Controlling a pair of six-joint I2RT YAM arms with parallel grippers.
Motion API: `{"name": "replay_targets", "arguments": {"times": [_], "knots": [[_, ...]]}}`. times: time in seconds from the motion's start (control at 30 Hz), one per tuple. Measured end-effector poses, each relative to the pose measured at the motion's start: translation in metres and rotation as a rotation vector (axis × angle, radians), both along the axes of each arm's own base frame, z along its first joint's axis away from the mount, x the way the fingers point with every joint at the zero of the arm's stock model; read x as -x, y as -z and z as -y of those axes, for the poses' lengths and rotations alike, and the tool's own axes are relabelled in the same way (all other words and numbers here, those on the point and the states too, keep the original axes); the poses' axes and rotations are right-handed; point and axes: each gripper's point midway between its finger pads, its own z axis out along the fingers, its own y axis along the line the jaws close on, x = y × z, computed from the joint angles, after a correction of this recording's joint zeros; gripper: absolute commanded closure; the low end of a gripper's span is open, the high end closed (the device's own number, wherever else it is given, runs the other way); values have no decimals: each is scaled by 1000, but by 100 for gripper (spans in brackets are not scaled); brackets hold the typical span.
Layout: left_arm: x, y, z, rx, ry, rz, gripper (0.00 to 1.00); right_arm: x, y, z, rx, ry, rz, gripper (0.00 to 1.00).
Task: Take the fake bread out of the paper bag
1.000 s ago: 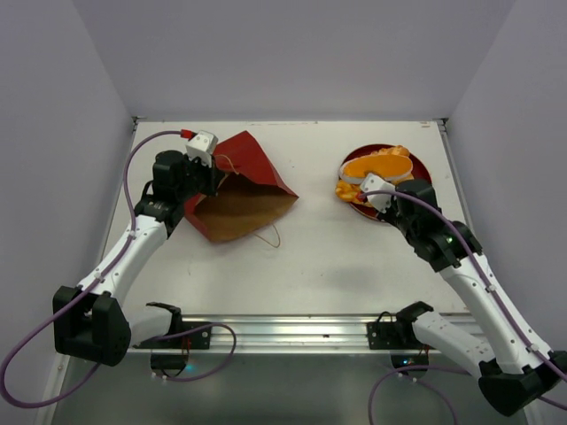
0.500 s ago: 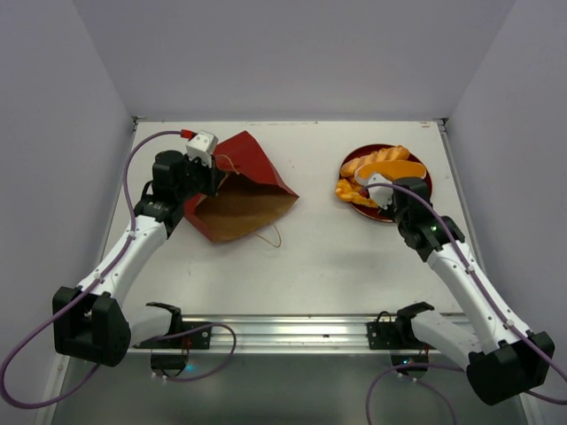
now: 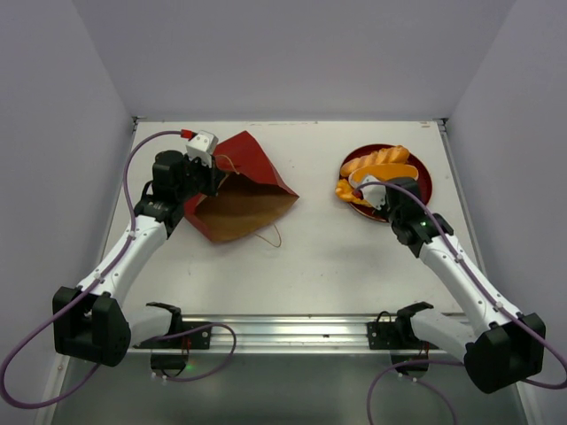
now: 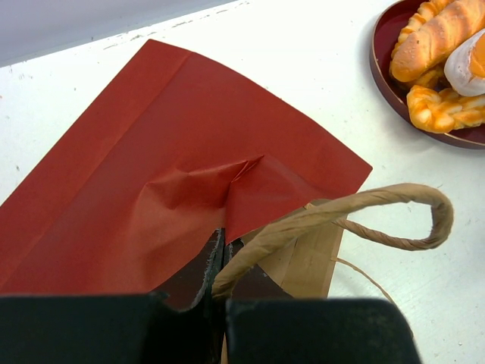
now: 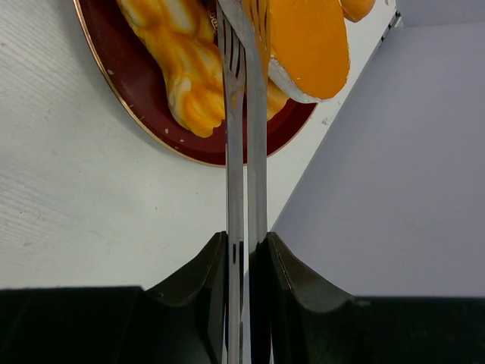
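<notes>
The bread (image 3: 379, 162) is glossy and orange-golden: a twisted piece, long rolls and a flat orange slice (image 5: 307, 45) with a pale rim; all of it is piled on the round red plate (image 5: 125, 83), none visible in the bag (image 3: 252, 164); the bag lies on its side on the worktop (image 3: 337, 248), well left of the plate, red outside and creased, its mouth turned toward the plate's near side and showing the brown inside; a tan loop handle (image 4: 364, 208) sticks out of the mouth toward the plate.

The right tool (image 5: 246, 250) sits at the plate's near edge, clenched on thin metal tongs (image 5: 236, 152); the tongs reach over the plate, between the twisted piece and the slice; their tips run out of view, so whether they pinch any bread cannot be told.

The left tool (image 4: 222, 265) is on the bag's side away from the plate, clamped tight on the bag's rim.
</notes>
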Motion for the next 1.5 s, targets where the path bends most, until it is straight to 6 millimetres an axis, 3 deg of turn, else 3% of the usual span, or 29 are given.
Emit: {"name": "replay_targets", "arguments": {"times": [0.3,0.6,1.5], "knots": [[0,0,0,1,2,0,100,1,9,-1,-2,-6,-12,76],[0,0,0,1,2,-1,100,1,11,-3,-8,-24,-19,62],[0,0,0,1,2,0,100,16,5,-8,-47,-69,-25,61]]}}
